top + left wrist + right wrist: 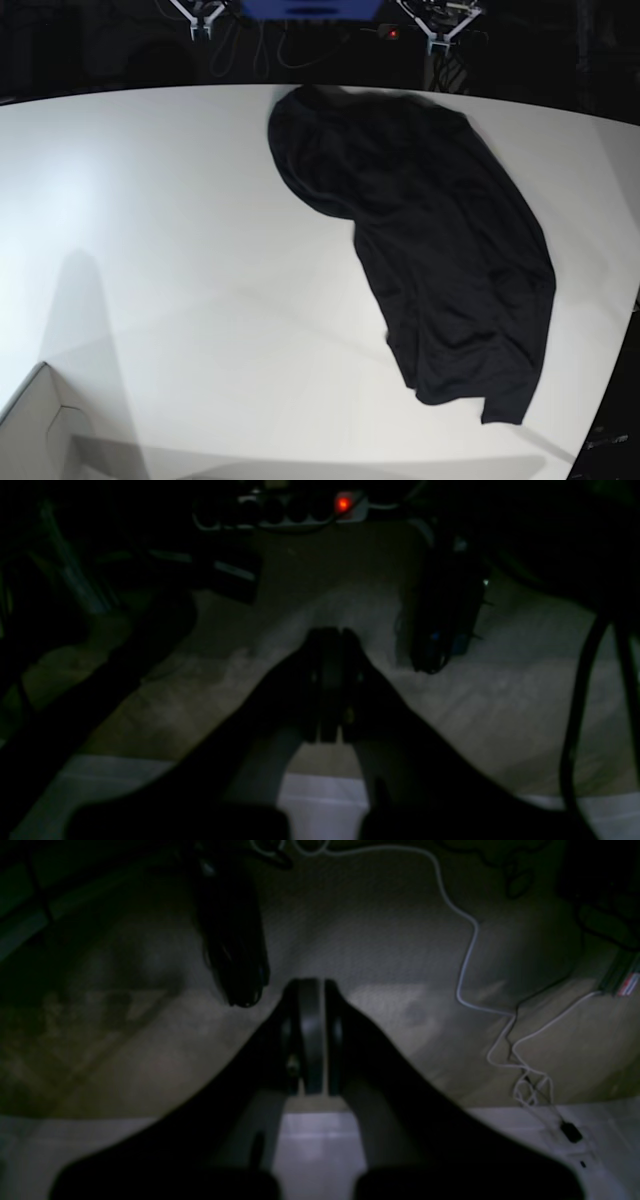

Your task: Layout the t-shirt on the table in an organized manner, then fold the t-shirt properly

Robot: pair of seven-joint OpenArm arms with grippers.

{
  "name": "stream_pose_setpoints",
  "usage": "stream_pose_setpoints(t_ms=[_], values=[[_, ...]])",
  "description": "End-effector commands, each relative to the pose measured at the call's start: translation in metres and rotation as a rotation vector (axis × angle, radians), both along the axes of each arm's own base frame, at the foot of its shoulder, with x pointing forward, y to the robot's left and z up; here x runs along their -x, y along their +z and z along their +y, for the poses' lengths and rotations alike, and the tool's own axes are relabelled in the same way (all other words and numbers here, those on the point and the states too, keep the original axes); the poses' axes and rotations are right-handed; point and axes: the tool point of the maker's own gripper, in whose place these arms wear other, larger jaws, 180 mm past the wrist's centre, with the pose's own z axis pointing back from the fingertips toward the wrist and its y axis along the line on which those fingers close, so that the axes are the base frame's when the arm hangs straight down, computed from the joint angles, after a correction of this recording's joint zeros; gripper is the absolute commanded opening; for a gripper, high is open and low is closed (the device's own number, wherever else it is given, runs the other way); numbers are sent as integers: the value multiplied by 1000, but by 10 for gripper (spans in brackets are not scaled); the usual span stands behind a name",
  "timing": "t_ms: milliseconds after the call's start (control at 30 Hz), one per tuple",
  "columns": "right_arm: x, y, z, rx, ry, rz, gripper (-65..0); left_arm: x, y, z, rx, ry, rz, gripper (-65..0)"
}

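The black t-shirt (pixel 430 240) lies crumpled in a long diagonal heap on the right half of the white table (pixel 150 220), from the far edge down toward the near right corner. Parts of the arms show at the top edge of the base view. In the dim left wrist view my left gripper (pixel 332 632) is shut with nothing between its fingers, over a dark floor. My right gripper (pixel 312 982) is also shut and empty, above the floor. No cloth appears in either wrist view.
A white box corner (pixel 40 430) sits at the table's near left. A power strip with a red light (pixel 342 503) lies on the floor ahead of the left gripper. A white cable (pixel 470 950) snakes across the floor right of the right gripper.
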Motion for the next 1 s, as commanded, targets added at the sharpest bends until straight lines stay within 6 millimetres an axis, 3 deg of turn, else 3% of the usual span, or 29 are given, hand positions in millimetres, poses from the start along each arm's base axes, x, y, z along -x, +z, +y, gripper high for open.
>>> stream_pose_setpoints(t_ms=[0, 167, 433, 667, 967], values=[[8, 1, 0, -6, -3, 9, -650, 6, 1, -4, 5, 2, 7, -650], [22, 3, -6, 3, 0, 26, -650, 20, 4, -1, 1, 0, 54, -650], [16, 31, -14, 18, 27, -122, -650, 29, 12, 14, -18, -14, 29, -650], [3, 85, -22, 33, 70, -292, -650, 42, 29, 26, -14, 32, -22, -650], [-34, 173, -19, 33, 126, -510, -650, 7, 91, 21, 81, 107, -180, -650]])
